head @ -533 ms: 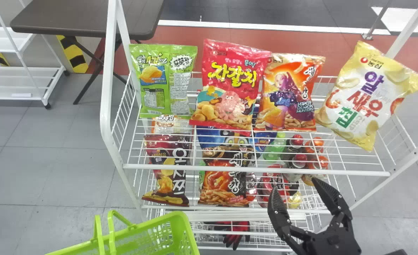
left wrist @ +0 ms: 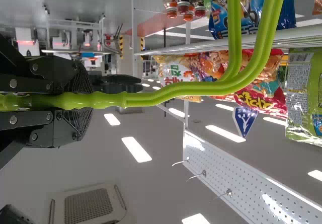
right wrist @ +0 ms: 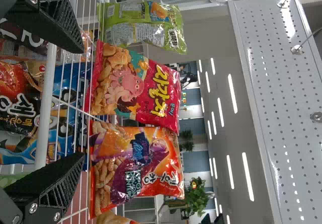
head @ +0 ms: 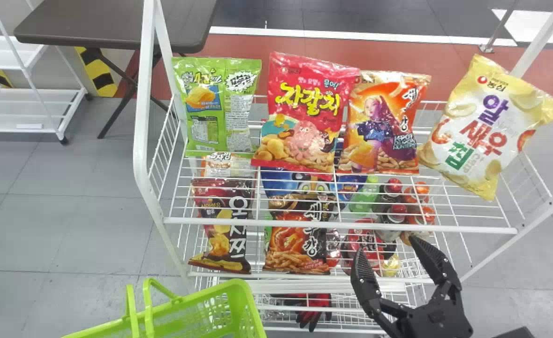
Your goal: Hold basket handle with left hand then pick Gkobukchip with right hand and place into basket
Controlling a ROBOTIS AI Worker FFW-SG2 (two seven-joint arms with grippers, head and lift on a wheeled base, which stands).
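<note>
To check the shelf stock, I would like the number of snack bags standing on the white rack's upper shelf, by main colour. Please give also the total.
Green bag: 1
Red bag: 1
Orange bag: 1
Yellow-and-white bag: 1
Total: 4

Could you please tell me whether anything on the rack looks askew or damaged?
The yellow chip bag at the right end of the top shelf looks askew: it tilts strongly to the right, while the orange bag beside it leans only slightly. I see no spill or torn bag.
</note>
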